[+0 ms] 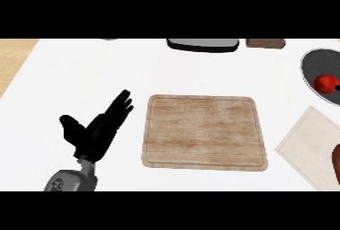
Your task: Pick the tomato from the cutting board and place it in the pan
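One round red tomato [325, 82], no long axis, in grey pan [312, 67] at right edge; square wooden cutting board [204, 133] centre; black left hand [100, 130] lower left, fingers straight.

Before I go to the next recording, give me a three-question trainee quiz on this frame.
1. True or false: the tomato lies on the cutting board.
2. Which hand shows in the view? A) left hand B) right hand C) both
3. Fill in: the left hand's fingers are ___ and hold nothing.

Key: 1. False, it sits in the pan at the right edge; the board is bare. 2. A, left of the board. 3. Straight.
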